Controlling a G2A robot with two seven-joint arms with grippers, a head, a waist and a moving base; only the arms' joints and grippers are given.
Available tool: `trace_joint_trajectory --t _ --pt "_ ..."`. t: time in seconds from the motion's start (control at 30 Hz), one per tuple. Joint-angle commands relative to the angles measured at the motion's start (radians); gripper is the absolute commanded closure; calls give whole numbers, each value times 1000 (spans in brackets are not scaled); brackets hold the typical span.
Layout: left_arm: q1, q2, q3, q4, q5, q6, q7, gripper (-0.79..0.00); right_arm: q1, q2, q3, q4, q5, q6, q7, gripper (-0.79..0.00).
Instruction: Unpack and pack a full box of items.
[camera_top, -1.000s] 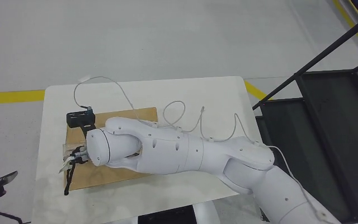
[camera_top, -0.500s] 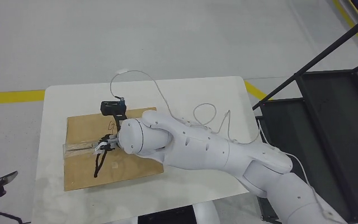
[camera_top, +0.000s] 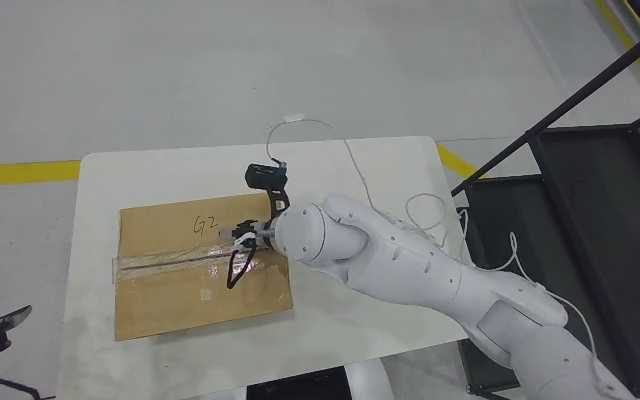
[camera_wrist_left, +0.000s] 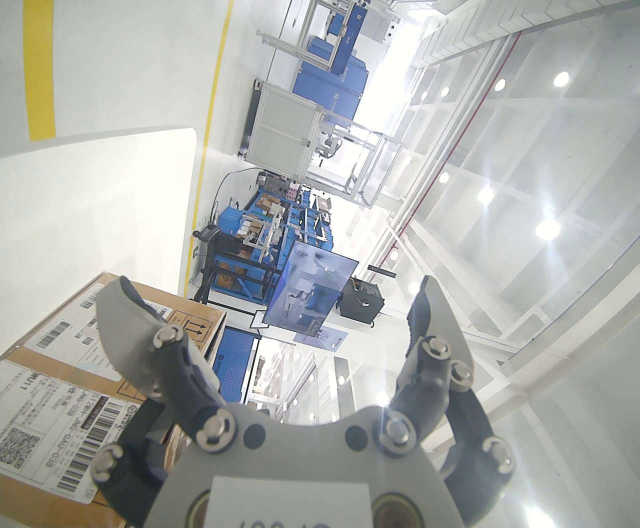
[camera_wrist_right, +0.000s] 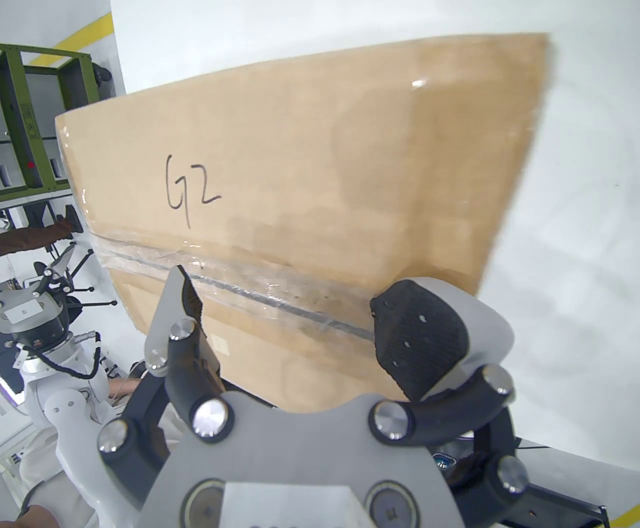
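1. Desk (camera_top: 360, 170) (camera_wrist_right: 575, 200) (camera_wrist_left: 100, 200): white, with rounded corners. It carries the box.

2. Box (camera_top: 190, 270) (camera_wrist_right: 325, 150) (camera_wrist_left: 60, 340): brown cardboard, lying flat on the desk toward the left half in the top view. Its top flaps are closed.

3. Right arm (camera_top: 400, 265): white. It reaches across the desk from the near right corner, with its wrist over the box's right end.

4. Right tool (camera_top: 240, 258) (camera_wrist_right: 285, 295): its fingers are apart and grip nothing. It hangs over the taped seam near the box's right edge. Whether it touches the box cannot be told.

5. Left tool (camera_wrist_left: 272, 290): its fingers are spread wide and grip nothing. It sits just beside the box's labelled side face.

6. Tape (camera_top: 170, 260) (camera_wrist_right: 240, 287): a clear strip along the centre seam where the top flaps meet.

7. Labels (camera_wrist_left: 55, 395): white barcode stickers on the box's side face.

8. Handwritten mark (camera_top: 206, 224) (camera_wrist_right: 190, 187): black pen on the far top flap.
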Motion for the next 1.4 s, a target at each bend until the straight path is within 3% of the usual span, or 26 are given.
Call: trace_joint_trajectory --t 0.0,0.33,0.43,0.53,0.63,0.83,1.03,1.37 --pt "0 0 0 0 0 0 0 -785 -17 31 19 -18 -16 0 0 -785" --pt "0 0 0 0 0 0 0 -785 -134 158 158 -193 -115 -1 -5 -785" --pt "0 0 0 0 0 0 0 -785 -193 184 205 -260 -188 -86 -62 -785" --pt "0 0 0 0 0 0 0 -785 -294 196 281 -312 -174 -297 -220 -785" --pt "0 0 0 0 0 0 0 -785 -421 205 332 -313 -215 -429 -440 -785" --pt "0 0 0 0 0 0 0 -785 -575 215 386 -299 -328 -600 -700 -785" --pt "0 0 0 0 0 0 0 -785 -716 200 477 -260 -180 -746 -1050 -785" --pt "0 0 0 0 0 0 0 -785 -798 204 574 -252 -312 -629 -1020 -785"
